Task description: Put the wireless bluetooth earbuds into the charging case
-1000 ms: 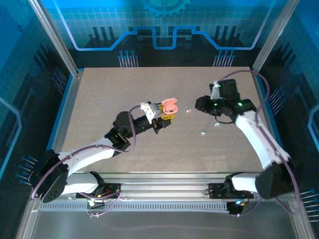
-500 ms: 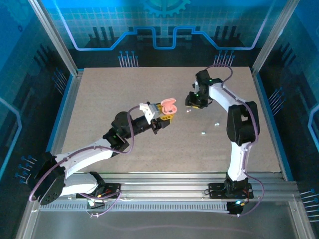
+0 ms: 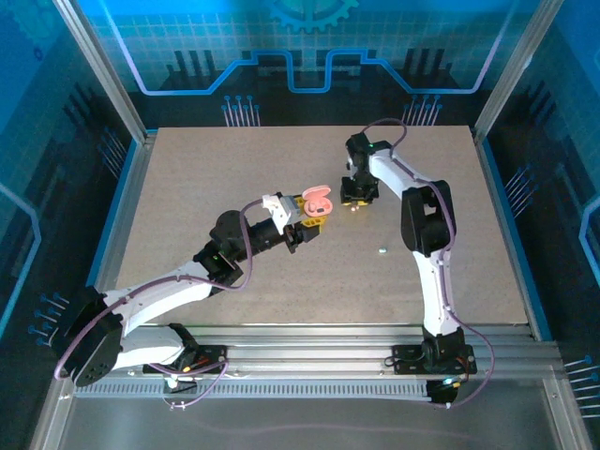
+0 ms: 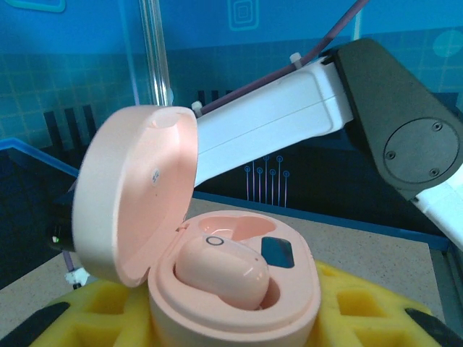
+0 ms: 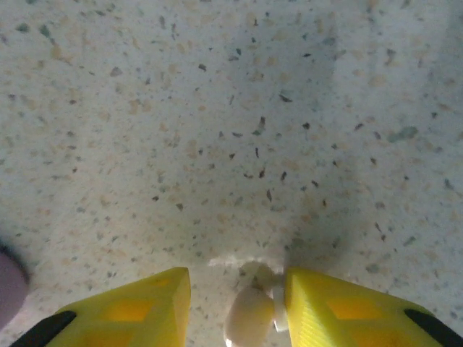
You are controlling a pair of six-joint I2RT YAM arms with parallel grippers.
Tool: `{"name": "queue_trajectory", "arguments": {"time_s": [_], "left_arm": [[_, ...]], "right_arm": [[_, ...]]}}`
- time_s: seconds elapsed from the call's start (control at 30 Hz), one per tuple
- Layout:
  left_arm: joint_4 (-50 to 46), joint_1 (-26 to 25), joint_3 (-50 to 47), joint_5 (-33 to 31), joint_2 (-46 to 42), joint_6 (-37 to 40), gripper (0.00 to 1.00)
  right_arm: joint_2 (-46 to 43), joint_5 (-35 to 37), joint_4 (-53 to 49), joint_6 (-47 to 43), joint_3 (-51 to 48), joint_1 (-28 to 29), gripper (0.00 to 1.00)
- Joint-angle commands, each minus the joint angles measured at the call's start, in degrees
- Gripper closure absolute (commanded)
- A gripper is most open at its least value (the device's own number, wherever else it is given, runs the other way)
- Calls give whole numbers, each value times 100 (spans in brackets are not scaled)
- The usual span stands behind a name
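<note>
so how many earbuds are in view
2: a pink oval earbud seated in the open pink case, a pale earbud between the right tool's fingers; more may be hidden.

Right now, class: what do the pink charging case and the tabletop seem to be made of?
Charging case: probably moulded plastic, smooth satin pink; soft highlights on its open lid, no grain. Tabletop: looks like speckled stone or composite, matt; dark flecks scattered in a pale ground, though laminate is possible.
</note>
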Motion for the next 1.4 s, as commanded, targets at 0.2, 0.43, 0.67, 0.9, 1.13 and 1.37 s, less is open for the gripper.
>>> {"name": "queue_trajectory", "arguments": {"time_s": [0.2, 0.43, 0.67, 0.9, 1.13, 1.37], "left_arm": [[58, 23, -13, -59, -164, 63, 66], [90, 23, -23, -27, -153, 29, 66], [55, 23, -45, -49, -234, 37, 66], [59, 19, -72, -52, -261, 42, 66], [70, 23, -58, -19, -247, 19, 66], [85, 16, -62, -8, -296, -20, 66]], "right_arm": [[155, 220, -748, -486, 354, 107, 69], [-158, 30, -767, -569, -99, 135, 71], [-721, -253, -724, -428, -839, 236, 74], [-1783, -687, -173, -14, -2493, 455, 76], [-2661, -1055, 163, 216, -3468, 561, 72], [-2687, -589, 152, -148, -3191, 566, 66]]}}
